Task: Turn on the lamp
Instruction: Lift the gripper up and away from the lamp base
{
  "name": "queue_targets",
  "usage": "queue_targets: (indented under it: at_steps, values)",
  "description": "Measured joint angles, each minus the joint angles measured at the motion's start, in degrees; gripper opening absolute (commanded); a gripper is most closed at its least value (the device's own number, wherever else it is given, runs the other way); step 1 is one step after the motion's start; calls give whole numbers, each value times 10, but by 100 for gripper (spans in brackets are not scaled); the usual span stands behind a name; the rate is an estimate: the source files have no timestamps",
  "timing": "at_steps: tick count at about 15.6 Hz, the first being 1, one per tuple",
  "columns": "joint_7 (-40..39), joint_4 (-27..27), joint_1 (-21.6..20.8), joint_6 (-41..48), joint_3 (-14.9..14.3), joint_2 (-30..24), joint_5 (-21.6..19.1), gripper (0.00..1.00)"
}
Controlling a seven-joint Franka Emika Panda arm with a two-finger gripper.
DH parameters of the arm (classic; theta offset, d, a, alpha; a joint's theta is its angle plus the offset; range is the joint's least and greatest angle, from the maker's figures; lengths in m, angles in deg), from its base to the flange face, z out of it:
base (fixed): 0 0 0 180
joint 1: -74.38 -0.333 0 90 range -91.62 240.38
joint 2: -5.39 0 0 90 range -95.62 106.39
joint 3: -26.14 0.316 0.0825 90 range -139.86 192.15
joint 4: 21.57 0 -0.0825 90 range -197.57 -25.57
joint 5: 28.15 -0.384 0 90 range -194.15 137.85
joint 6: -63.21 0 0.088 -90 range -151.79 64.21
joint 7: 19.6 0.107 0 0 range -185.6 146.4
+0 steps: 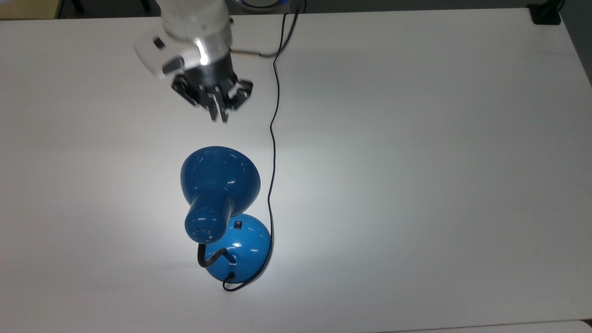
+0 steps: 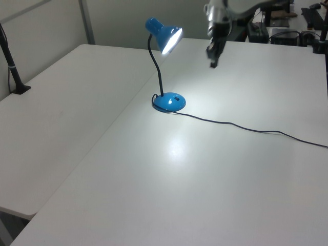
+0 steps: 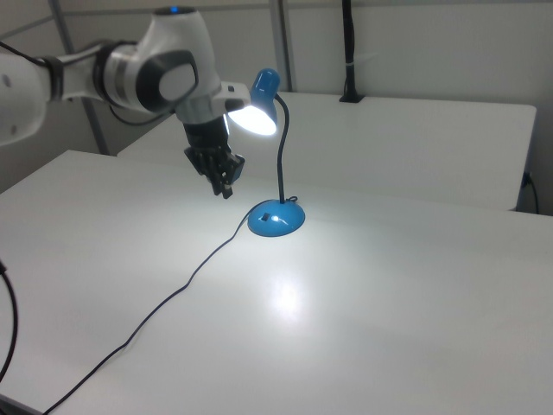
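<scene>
White laminate covers the desk [image 1: 416,138], which fills most of the top view and carries a bright pool of light around its middle. The robot arm [image 3: 130,73], white with dark grey joints, reaches in from the right view's left and hangs in the air above the desk, well apart from the lamp's base.

The lamp [image 1: 217,185] stands near the middle of the desk. Its glossy blue bell-shaped shade [image 2: 169,37] glows white at the mouth, so the lamp is lit, and it throws a bright patch on the desk in front of the base in the left view. The round domed blue base [image 3: 276,217] sits flat on the desk, with a small black switch [image 1: 237,225] on its top. A black gooseneck [image 2: 155,66] rises from the base to the shade. A thin black cord [image 1: 273,138] runs from the base across the desk toward the top view's upper edge.

The pincer [image 1: 220,116] points down, above the desk and clear of the lamp, toward the top view's upper left. Its two dark fingers [image 3: 226,186] stand close together with nothing between them.
</scene>
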Motion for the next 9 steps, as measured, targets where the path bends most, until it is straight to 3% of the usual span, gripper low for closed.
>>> queue_targets:
  at_steps: [4,9]
  values:
    - [-11,-7,20,87,-1,-56,39,100]
    - [-37,-5,29,130,-1,-70,43,100]
